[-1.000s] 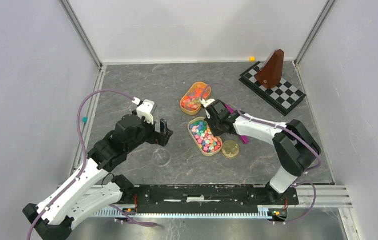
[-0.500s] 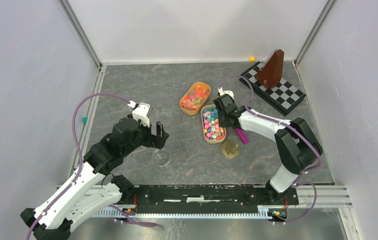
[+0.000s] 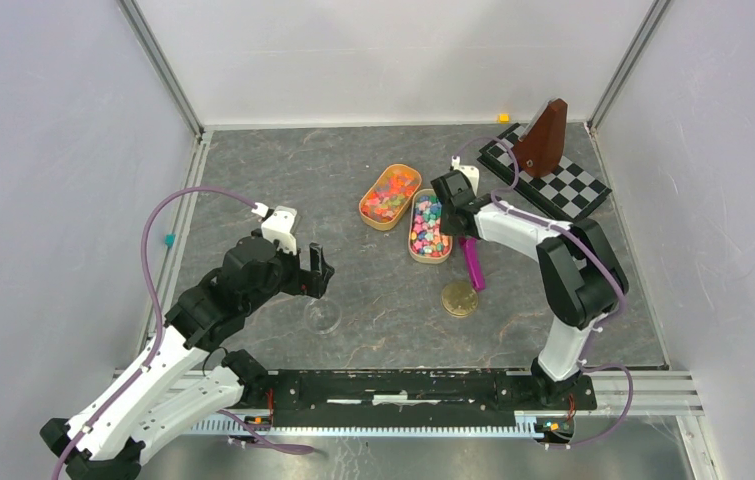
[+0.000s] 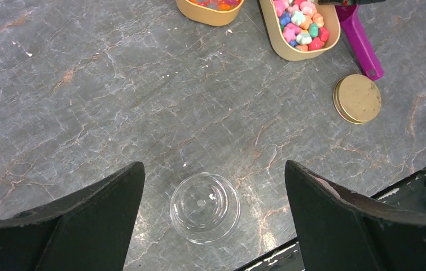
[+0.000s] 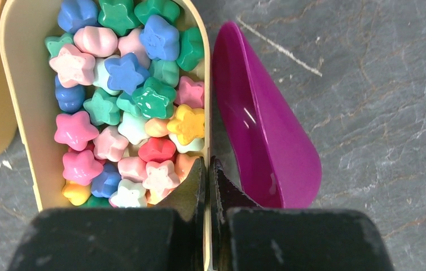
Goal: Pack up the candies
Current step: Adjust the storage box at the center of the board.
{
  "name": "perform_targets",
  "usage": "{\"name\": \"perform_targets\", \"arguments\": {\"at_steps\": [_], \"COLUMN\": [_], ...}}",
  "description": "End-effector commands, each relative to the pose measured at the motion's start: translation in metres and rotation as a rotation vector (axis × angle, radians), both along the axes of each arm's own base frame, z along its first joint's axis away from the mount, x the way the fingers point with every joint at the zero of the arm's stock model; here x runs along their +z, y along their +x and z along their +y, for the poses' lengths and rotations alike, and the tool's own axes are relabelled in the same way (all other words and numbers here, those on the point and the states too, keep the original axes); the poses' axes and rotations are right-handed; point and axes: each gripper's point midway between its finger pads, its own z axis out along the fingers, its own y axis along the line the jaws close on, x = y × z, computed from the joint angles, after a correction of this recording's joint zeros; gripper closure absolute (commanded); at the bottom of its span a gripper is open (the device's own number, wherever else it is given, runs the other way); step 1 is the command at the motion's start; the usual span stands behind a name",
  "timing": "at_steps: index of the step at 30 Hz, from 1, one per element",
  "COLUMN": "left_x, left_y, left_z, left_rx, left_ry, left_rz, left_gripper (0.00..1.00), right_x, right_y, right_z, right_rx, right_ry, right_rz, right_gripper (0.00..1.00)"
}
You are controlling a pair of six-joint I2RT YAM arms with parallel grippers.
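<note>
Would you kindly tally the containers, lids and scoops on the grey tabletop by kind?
Candy trays: 2
Clear jar: 1
Gold lid: 1
Purple scoop: 1
Total: 5

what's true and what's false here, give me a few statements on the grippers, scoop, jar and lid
1. The right gripper is shut on the rim of the tray of star candies. True.
2. The purple scoop is full of candies. False: it lies empty on the table beside that tray.
3. The left gripper is open above the clear jar. True.
4. The gold lid is on the jar. False: it lies on the table near the scoop's handle.
5. The jar is already filled. False: it looks empty.
</note>
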Motion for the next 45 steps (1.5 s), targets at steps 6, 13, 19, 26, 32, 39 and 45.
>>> {"name": "perform_targets", "arguments": {"at_steps": [6,13,19,26,32,39,45], "left_x": [0.003,0.003,0.003,0.003,0.004,0.004,0.005], "left_y": [0.001,0.001,0.001,0.001,0.001,0.002,0.002], "left_z": [0.002,0.001,0.002,0.001,0.001,0.001,0.002], "left_rx": [0.031,0.031,0.031,0.03,0.031,0.032,0.034], "left_ry": [-0.026,-0.025,-0.025,-0.026,-0.027,-0.026,-0.026], "left_rz": [-0.003,-0.001,-0.002,-0.002,-0.003,-0.001,-0.006], "left_gripper": [0.0,0.0,0.0,0.0,0.0,0.0,0.0], "right_x": [0.033,0.029,0.026,0.034,0.064,0.104,0.114], "right_y": [0.044,0.039,0.035,0.031,0.031,0.036,0.044], "right_z": [0.009,0.004,0.003,-0.004,-0.008,0.029,0.069], "right_rx": [-0.062,-0.062,-0.036,-0.017,0.01,0.113,0.176], "right_ry": [0.042,0.021,0.011,-0.031,-0.047,-0.024,0.025], "right_rz": [-0.129,-0.121,-0.117,-0.121,-0.181,-0.263,-0.271], "right_gripper": [1.0,0.96,0.9,0.67,0.65,0.63,0.6]}}
